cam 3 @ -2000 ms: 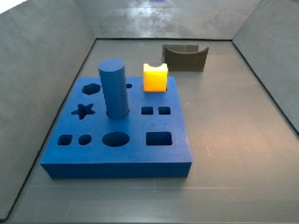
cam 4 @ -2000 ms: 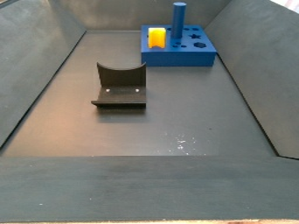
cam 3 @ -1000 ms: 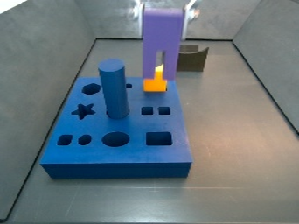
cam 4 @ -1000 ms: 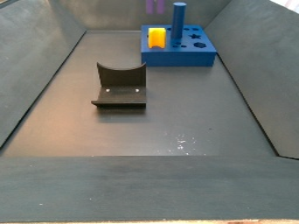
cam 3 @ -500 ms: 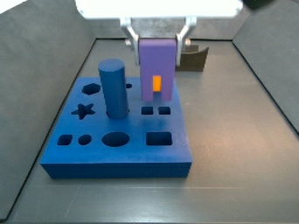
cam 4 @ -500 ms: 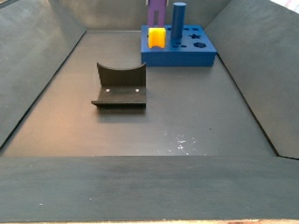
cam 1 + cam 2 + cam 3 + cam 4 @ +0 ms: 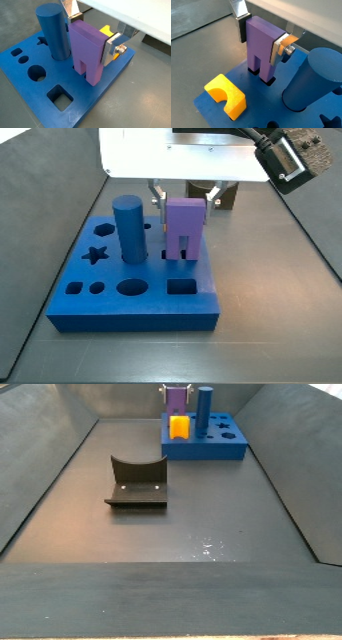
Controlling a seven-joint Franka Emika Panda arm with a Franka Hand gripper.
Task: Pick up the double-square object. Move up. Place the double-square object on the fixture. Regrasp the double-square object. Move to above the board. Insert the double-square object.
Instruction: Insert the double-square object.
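Gripper [image 7: 260, 36] clamps the double-square object [image 7: 262, 47], its legs just above the board's holes

A tall blue cylinder [image 7: 128, 228] stands upright left of centre in a side view, and shows at the top edge, right of centre, in a side view [image 7: 205, 404]. A yellow block [image 7: 226, 95] with a notch cut into one face sits near it, clear in a wrist view and just left of the cylinder in a side view [image 7: 178, 426]. Around them lies a dark grey floor [image 7: 174, 534] between sloping grey walls [image 7: 40, 474].
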